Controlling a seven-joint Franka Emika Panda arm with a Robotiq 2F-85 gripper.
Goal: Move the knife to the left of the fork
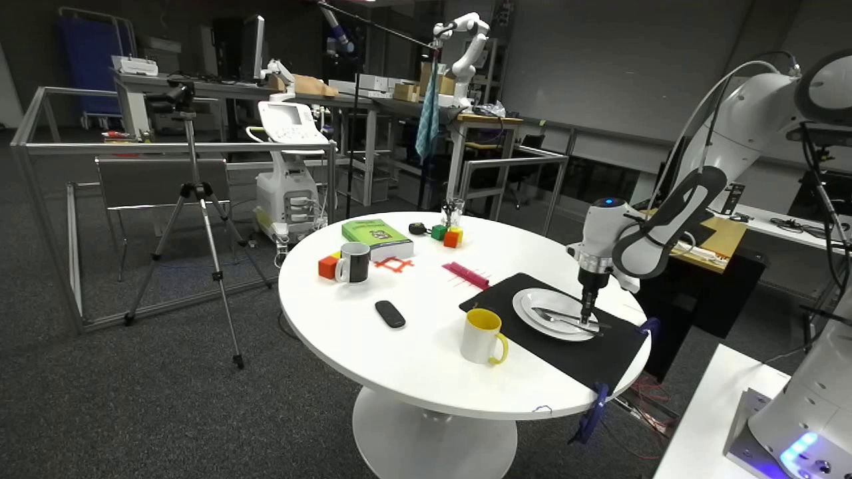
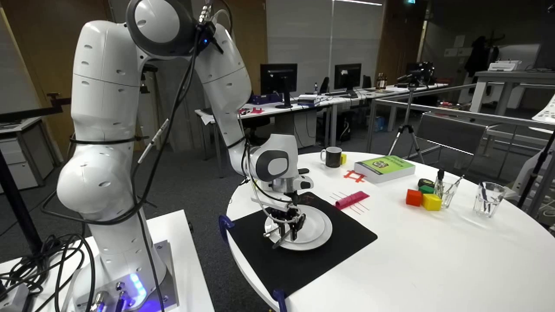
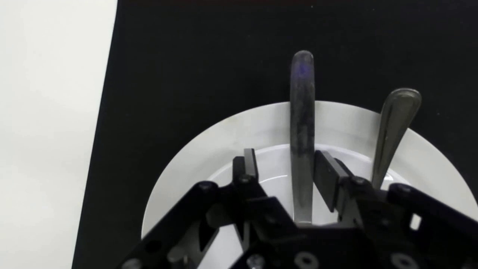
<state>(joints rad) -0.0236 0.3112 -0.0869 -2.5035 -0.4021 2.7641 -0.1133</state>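
Observation:
The knife (image 3: 302, 112) lies across the white plate (image 1: 522, 307), its handle extending past the rim. To its right in the wrist view is the fork (image 3: 396, 123); that finger hides part of it. The fork head (image 1: 547, 316) rests on the plate in an exterior view. My gripper (image 3: 285, 160) is down at the plate, with the knife between its partly closed fingers. The right finger pad (image 3: 328, 179) is at the knife's edge; whether it touches, I cannot tell. A gap separates the left finger (image 3: 251, 164) from the knife.
Under the plate is a black mat (image 1: 579, 362), held by blue clamps (image 1: 592, 416) at the table edge. A yellow-white mug (image 1: 480, 336) stands beside the mat. Farther off are a remote (image 1: 390, 314), a pink object (image 1: 467, 275), a dark mug (image 1: 355, 262) and a green book (image 1: 376, 233).

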